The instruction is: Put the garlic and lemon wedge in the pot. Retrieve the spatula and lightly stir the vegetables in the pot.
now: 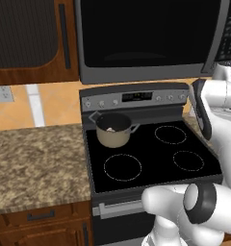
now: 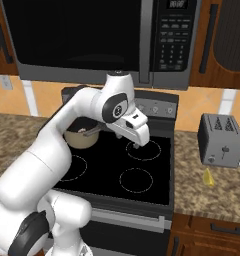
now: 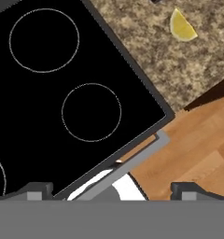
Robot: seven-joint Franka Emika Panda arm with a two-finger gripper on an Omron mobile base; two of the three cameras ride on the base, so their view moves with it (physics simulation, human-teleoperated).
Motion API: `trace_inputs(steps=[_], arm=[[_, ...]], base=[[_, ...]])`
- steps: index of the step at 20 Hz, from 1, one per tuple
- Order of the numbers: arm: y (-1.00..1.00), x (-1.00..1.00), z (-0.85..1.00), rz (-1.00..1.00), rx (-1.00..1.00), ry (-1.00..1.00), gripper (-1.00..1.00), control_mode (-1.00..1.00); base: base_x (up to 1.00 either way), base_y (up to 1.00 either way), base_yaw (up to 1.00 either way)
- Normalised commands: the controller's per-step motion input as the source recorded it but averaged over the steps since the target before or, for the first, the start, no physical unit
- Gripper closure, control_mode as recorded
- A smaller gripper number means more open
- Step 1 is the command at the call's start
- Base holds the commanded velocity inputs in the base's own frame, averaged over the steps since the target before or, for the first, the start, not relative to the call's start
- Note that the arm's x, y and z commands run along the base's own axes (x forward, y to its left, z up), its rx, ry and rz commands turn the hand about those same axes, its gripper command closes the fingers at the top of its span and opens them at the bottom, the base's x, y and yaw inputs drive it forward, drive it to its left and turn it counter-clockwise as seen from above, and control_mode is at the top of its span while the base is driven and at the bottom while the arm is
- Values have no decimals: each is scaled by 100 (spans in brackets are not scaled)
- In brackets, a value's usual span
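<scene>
pincer (image 2: 139,145) spread, empty | garlic (image 1: 110,129) in pot (image 1: 113,136) | lemon wedge (image 3: 181,26) on counter (image 3: 146,37)

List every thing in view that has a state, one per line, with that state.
Pot: upright on the stove's back left burner, uncovered.
Garlic: inside the pot.
Lemon wedge: lying on the granite counter right of the stove, not yet in the pot.
Gripper: over the stovetop, jaws open, holding nothing.
Toaster: upright on the counter, slots empty.
Microwave: door closed.
</scene>
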Motion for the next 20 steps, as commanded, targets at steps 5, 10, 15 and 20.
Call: trace_inputs(steps=[5, 10, 15, 20], arm=[[0, 0, 0, 0, 0, 0, -100, 100], [0, 0, 0, 0, 0, 0, -100, 100], [0, 13, -22, 11, 0, 0, -100, -100], [19, 45, -90, 23, -3, 3, -100, -100]], base=[[3, -100, 4], [14, -97, 10], [9, -14, 6], [0, 0, 0]])
